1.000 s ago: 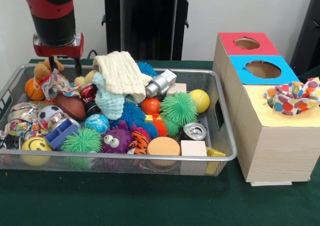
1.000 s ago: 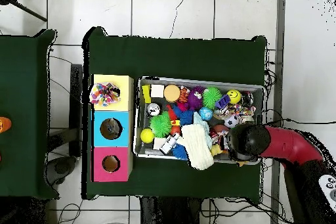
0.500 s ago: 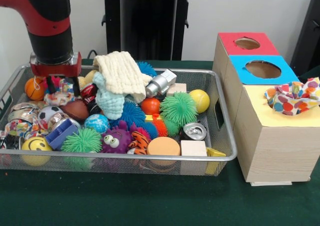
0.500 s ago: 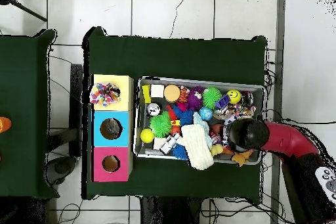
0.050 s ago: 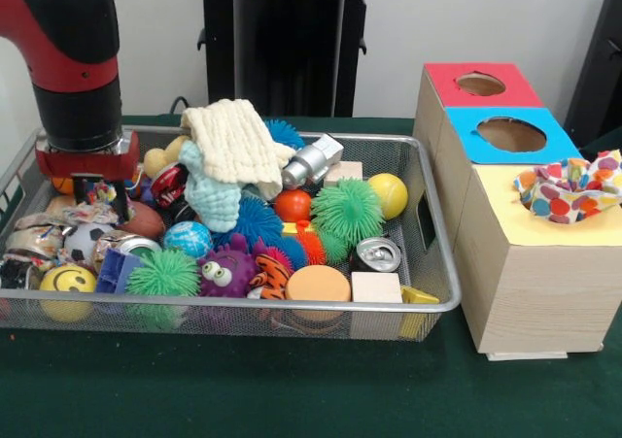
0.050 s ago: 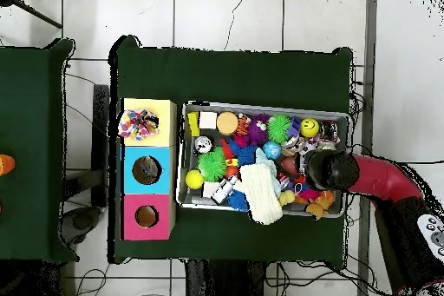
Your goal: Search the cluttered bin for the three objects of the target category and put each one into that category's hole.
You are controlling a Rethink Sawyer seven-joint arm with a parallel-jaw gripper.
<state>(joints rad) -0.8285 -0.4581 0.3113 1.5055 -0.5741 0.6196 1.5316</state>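
wire bin (image 5: 428,226) crammed with toys; three-hole box (image 5: 505,215) beside.

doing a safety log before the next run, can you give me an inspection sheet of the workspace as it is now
Surface: green table cloth, bare in front of the bin.
Job's things: wire mesh bin full of toys; three-hole box with red, blue and yellow tops; spotted cloth sits at the yellow hole.
Clutter: cream cloth piled on top, green spiky ball, yellow ball, crushed can.
End effector: low in the bin's corner among the toys; partly open.
Cables: some on the floor round the table.
Surroundings: tiled floor, second green table.
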